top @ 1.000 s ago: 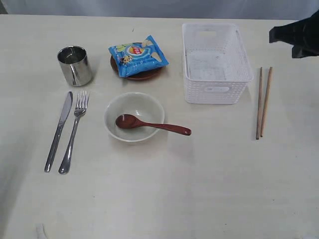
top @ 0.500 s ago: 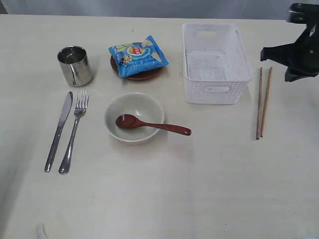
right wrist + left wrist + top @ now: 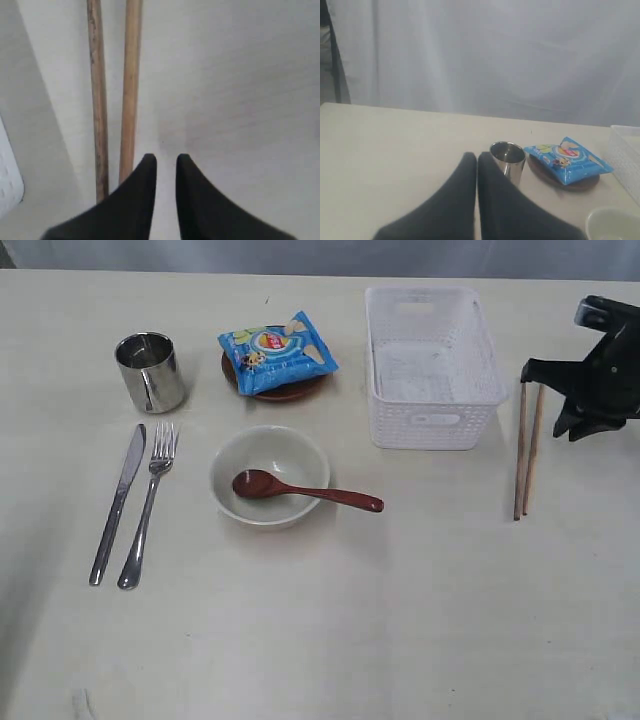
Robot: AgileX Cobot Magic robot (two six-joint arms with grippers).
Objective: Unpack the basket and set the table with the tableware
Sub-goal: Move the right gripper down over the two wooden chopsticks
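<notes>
On the table (image 3: 400,620) lie a steel knife (image 3: 118,502) and fork (image 3: 147,508), a steel cup (image 3: 150,371), and a white bowl (image 3: 269,474) with a reddish-brown spoon (image 3: 305,491) resting in it. A blue chip bag (image 3: 277,346) covers the small brown plate (image 3: 287,392). The white basket (image 3: 435,365) shows nothing inside. Two wooden chopsticks (image 3: 526,445) lie to its right. My right gripper (image 3: 556,396) hangs by their far ends, its jaws slightly open and empty (image 3: 165,160), beside the chopsticks (image 3: 131,90). My left gripper (image 3: 477,158) is shut and empty, short of the cup (image 3: 508,156).
The left wrist view also takes in the chip bag (image 3: 567,160), a corner of the basket (image 3: 627,150) and the bowl's rim (image 3: 615,225). A pale curtain hangs behind the table's far edge.
My right gripper has come down and leftward from the back right corner to the chopsticks' far ends. Its jaws have parted a little. Nothing on the table has moved.
</notes>
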